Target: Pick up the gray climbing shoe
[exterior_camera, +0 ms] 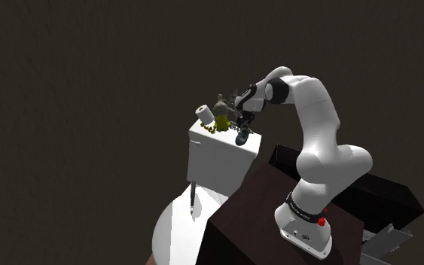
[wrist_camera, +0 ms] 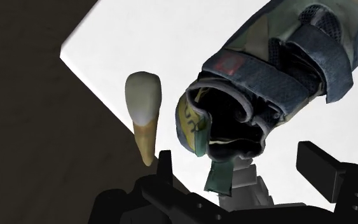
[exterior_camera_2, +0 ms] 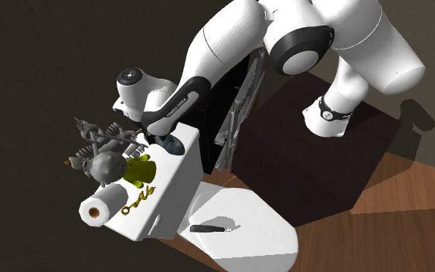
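Note:
A gray climbing shoe (wrist_camera: 279, 76) with dark straps and a yellow-green lining lies on the white toilet tank lid (wrist_camera: 165, 44), its heel opening toward the hand. My gripper (wrist_camera: 244, 168) is open just above it, one finger on each side of the heel, and neither finger touches it. In the shoulder view the gripper (exterior_camera: 243, 126) hangs over the shoe (exterior_camera: 242, 138) at the tank lid's (exterior_camera: 218, 147) near corner. In the second exterior view the shoe (exterior_camera_2: 174, 144) shows under the hand (exterior_camera_2: 160, 136).
A tooth-shaped piece (wrist_camera: 144, 111) lies beside the shoe. A paper roll (exterior_camera_2: 100, 209), a yellow-green figure (exterior_camera_2: 140, 170), a dark bird figure (exterior_camera_2: 103, 164) and gold lettering (exterior_camera_2: 137, 199) crowd the tank lid. A dark tool (exterior_camera_2: 212, 228) rests on the toilet lid.

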### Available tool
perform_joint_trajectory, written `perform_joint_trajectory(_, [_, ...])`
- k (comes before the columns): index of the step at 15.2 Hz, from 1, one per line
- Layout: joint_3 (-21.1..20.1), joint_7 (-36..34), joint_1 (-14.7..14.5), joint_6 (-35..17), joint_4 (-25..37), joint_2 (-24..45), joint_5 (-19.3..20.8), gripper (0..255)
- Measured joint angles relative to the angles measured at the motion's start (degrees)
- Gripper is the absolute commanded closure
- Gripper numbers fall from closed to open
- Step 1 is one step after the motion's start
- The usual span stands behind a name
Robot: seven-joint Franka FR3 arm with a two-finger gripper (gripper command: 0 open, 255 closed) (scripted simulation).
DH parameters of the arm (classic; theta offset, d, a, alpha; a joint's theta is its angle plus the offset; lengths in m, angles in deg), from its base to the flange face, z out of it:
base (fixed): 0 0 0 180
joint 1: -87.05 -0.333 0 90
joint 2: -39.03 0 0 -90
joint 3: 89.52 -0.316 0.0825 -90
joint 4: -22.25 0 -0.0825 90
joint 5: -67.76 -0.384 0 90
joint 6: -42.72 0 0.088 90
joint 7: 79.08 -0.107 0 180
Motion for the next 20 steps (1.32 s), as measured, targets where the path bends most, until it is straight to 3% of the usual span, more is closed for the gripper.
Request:
perform_joint_trajectory(2, [-0.2,0.0,0.2,-0.5,0.6,1.1,-0.1,0])
perform_joint_trajectory(3, [-0.2,0.1,0.2,-0.7,0.6,1.3,-0.1,255])
perform_joint_trajectory(14, [-0.2,0.1,0.3,-0.7,0.6,1.2,-0.2,255])
perform_joint_trajectory(20, [0.4,0.0,-0.2,1.3,-1.0,-2.2,0.3,255])
